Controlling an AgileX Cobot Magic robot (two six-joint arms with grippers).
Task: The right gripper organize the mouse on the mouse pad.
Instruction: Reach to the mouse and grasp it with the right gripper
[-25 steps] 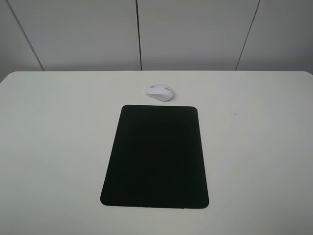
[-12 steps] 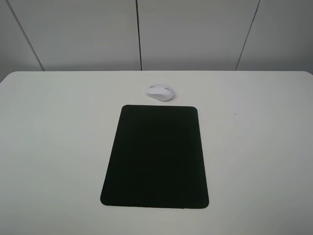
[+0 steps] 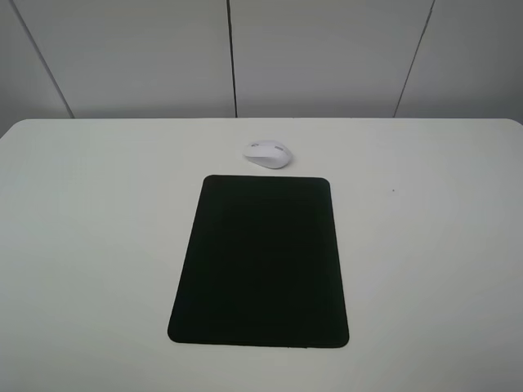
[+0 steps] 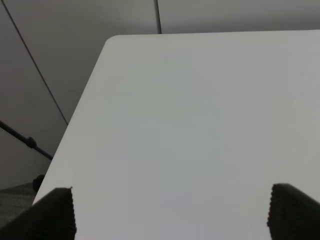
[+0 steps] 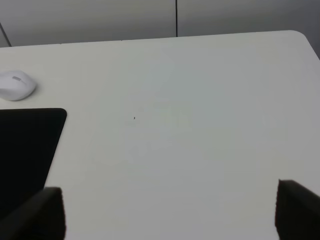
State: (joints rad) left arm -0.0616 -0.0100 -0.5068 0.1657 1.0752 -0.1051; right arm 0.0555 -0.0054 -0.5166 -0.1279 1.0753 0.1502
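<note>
The mouse [image 3: 267, 153], upper centre just above the mouse pad [image 3: 260, 261], looks light, rigid and slick, best pinched across its 2 sides by the right gripper [image 5: 171, 212], whose fingers stand wide apart.

No text, label, brand or number reads in any view. The mouse [image 3: 267, 153] and the mouse pad [image 3: 260, 261] show no legible marking. The table [image 3: 98, 245] surface carries none either.

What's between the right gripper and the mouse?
Only bare table between the right gripper and the mouse, skirting a corner of the mouse pad. The right wrist view shows it.
</note>
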